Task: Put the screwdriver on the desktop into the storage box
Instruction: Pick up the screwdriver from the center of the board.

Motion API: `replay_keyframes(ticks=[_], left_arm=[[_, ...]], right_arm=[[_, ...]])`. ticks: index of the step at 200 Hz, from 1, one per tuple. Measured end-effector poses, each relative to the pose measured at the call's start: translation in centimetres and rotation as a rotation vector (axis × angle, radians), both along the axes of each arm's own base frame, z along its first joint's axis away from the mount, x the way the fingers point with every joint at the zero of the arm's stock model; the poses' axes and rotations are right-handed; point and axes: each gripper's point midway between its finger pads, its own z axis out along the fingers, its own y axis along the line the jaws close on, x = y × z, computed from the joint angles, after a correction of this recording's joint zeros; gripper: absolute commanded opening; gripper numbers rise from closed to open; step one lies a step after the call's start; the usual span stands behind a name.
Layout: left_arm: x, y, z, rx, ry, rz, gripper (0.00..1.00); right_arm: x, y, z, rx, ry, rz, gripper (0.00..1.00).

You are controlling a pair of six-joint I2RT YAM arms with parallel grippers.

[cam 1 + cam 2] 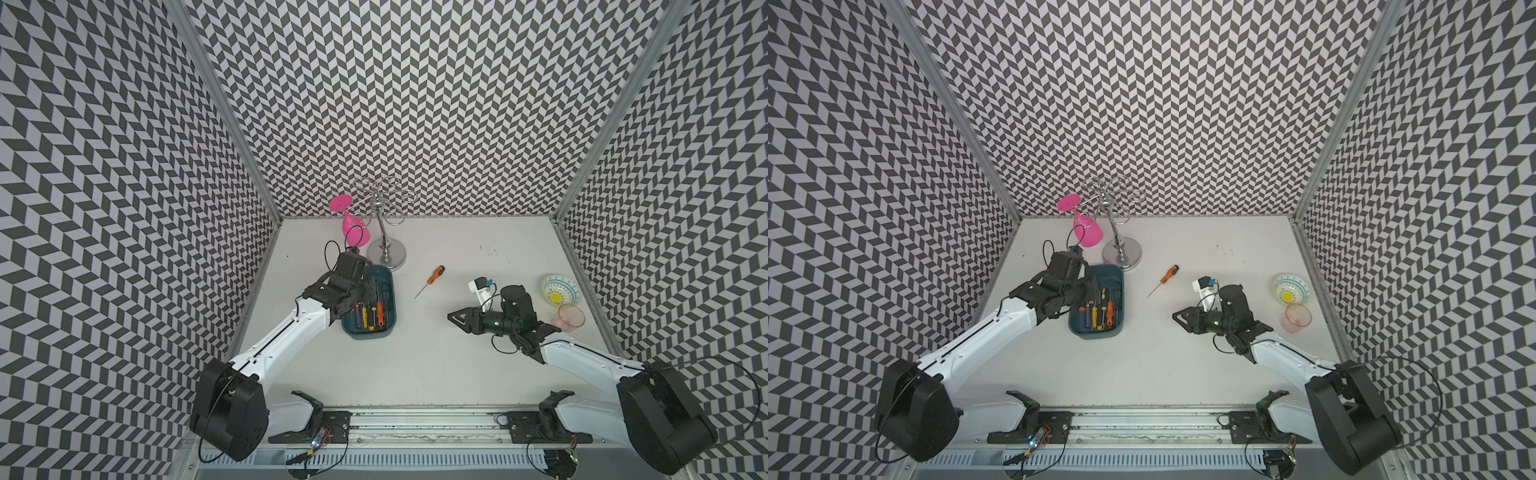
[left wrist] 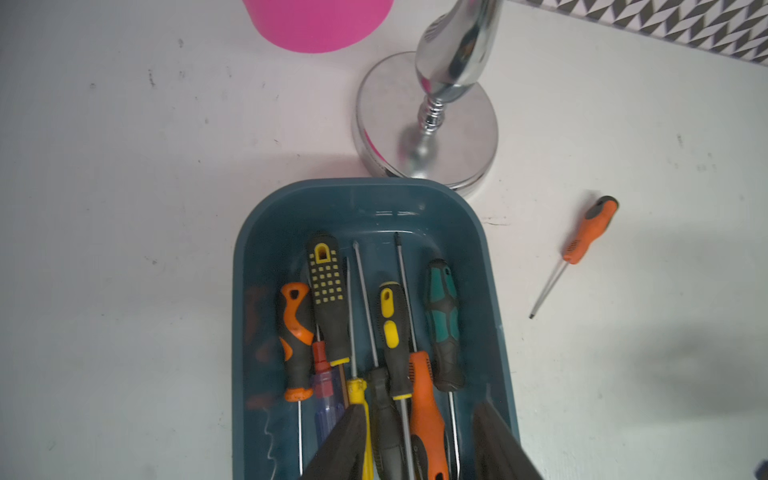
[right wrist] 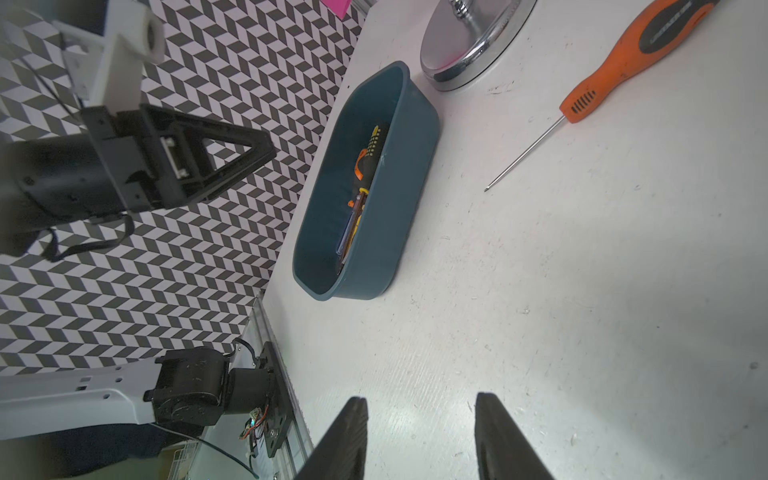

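Standing part-open, both jaws empty

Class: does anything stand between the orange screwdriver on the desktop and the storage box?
Nothing visible does. Only bare desktop lies between the orange screwdriver and the storage box; the chrome stand sits off that line.

The desktop point(image 1: 415, 365) bears a storage box point(image 1: 368, 334), screwdriver point(image 1: 434, 277), chrome rack point(image 1: 386, 254), bowl point(image 1: 561, 289) and cup point(image 1: 569, 318).

You are looking at a matt, faintly scuffed counter point(image 2: 124, 208). Under the matt black left fingers point(image 2: 345, 449), the storage box point(image 2: 357, 195) is showing smooth, semi-glossy plastic. Beyond them, a chrome stand point(image 2: 382, 116) is gleaming mirror-bright; the screwdriver point(image 2: 588, 232) is showing a bare metal shaft.
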Motion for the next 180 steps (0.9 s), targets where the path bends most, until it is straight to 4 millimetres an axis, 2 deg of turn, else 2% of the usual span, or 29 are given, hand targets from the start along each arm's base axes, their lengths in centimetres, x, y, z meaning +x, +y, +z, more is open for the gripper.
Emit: replay_keyframes(ticks=[51, 102, 180], left_arm=[[-3.2, -2.8, 1.4, -0.152, -0.082, -0.125, 0.51], [-5.5, -4.8, 2.2, -0.253, -0.122, -0.205, 0.51], [-7.1, -5.4, 1.7, -0.3, -0.123, -0.238, 0.51]], right_arm=[[3.8, 0.3, 0.0, -0.077, 0.048, -0.073, 0.47], [8.1, 0.6, -2.1, -0.173, 0.148, -0.153, 0.48], [12.5, 0.5, -3.7, -0.28, 0.219, -0.258, 0.48]])
